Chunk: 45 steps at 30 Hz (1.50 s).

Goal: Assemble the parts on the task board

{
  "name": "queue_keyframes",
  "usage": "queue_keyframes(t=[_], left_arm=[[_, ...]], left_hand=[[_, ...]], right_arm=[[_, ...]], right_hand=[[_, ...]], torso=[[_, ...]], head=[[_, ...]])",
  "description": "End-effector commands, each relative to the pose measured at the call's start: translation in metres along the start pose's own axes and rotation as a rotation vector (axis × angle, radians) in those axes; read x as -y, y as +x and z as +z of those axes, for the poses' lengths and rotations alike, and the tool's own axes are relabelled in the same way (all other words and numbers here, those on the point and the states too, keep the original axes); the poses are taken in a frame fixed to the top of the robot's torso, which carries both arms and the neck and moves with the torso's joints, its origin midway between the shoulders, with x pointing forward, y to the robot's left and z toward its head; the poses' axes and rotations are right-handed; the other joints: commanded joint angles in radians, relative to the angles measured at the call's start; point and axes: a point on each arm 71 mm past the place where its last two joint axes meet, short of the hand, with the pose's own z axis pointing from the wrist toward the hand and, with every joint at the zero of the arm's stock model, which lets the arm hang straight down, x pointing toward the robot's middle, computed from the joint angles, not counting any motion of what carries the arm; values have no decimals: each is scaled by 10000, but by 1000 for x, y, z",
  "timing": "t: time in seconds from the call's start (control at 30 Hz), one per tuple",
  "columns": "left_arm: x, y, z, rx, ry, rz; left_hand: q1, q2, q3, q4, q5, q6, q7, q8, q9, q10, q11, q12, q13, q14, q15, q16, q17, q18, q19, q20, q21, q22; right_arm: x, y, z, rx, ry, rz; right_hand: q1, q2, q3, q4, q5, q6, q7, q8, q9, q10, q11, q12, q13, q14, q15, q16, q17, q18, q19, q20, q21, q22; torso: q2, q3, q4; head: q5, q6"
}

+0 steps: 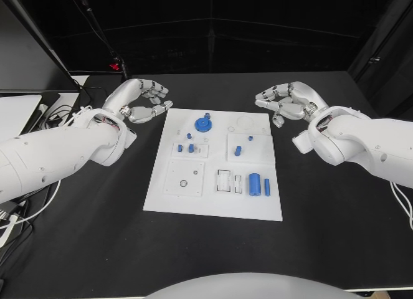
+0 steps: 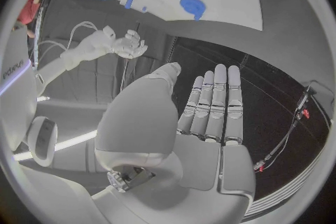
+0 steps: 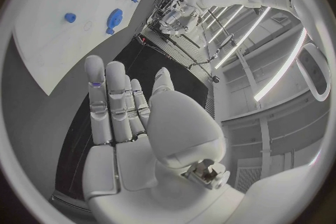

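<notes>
Your task board [image 1: 215,202] is lying flat in the middle of the black surface [image 1: 98,249], with both arms standing off its far corners. Your left hand [image 1: 145,99] is hovering just beside the board's far left corner, touching nothing; in the left wrist view its fingers [image 2: 213,106] are lying straight and side by side, the palm bare, so it is holding nothing. Your right hand [image 1: 289,101] is hovering near the far right corner, likewise clear of the board, fingers [image 3: 112,101] extended and carrying nothing. On the board, a blue round part [image 1: 202,123] is sitting near the far edge toward the middle. A blue cylinder [image 1: 254,184] is lying on the near right section with a thinner blue pin [image 1: 266,187] just beside it. Several small blue pegs [image 1: 191,148] are standing in the middle blocks; you cannot tell from these views how fully they are seated.
</notes>
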Motion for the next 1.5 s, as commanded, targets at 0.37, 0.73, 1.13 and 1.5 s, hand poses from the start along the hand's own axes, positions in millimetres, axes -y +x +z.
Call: queue_keyframes(t=[0.37, 0.73, 1.13, 1.5], left_arm=[[11, 7, -13, 1483, -124, -5345], [25, 16, -23, 1208, 385, -6175], [27, 18, -25, 1172, 403, -6257], [26, 17, -26, 1189, 362, -6239]], left_hand=[[-1937, 775, -2096, 43, -869, -2368, 685, 346, -86, -2514, 725, 602, 93, -3195, 823, -55, -840, -324, -1680, 672, -2168, -1638], [-2577, 769, -2649, 61, -1878, -3260, 866, 1249, 17, -3452, 849, 1482, 138, -4515, 1066, 443, -1404, -566, -2125, 680, -2343, -2356], [-2560, 981, -2625, 44, -1978, -3630, 883, 1808, 54, -3805, 877, 2050, 141, -4864, 1103, 945, -1693, -599, -2189, 682, -2310, -2661], [-2642, 1274, -2716, 27, -2073, -3762, 885, 2120, 57, -3927, 877, 2381, 124, -4967, 1102, 1252, -1882, -593, -2141, 681, -2292, -2799]], right_arm=[[-10, 12, 6, -661, -1134, -3851], [-7, 28, 10, -1348, -1094, -6015], [-2, 44, 10, -2203, -920, -7546], [2, 53, 13, -2637, -400, -8276]], right_hand=[[843, -252, 758, -387, -859, 902, -183, -912, 4, 1141, -79, -1789, -787, 2165, -124, 2524, 6279, -783, 2184, -177, 3936, 2537], [1607, -443, 988, -712, -882, 1101, -320, -1278, 7, 1396, -80, -2860, -781, 2113, -143, 2531, 6287, -820, 2200, -167, 4126, 2679], [1662, -559, 905, -584, -884, 1324, -350, -1443, -1, 1678, -142, -3383, -778, 2090, -239, 2500, 6222, -826, 2190, -259, 4163, 2711], [1648, -588, 880, -536, -883, 1364, -352, -1503, -3, 1668, -127, -3554, -775, 2060, -222, 2454, 6079, -805, 2139, -258, 4072, 2651]], torso=[[5, 5, 15], [11, 16, -2], [1, 11, -13], [4, 20, -15]], head=[[-294, 231], [-344, 225], [-367, 209], [-369, 196]])
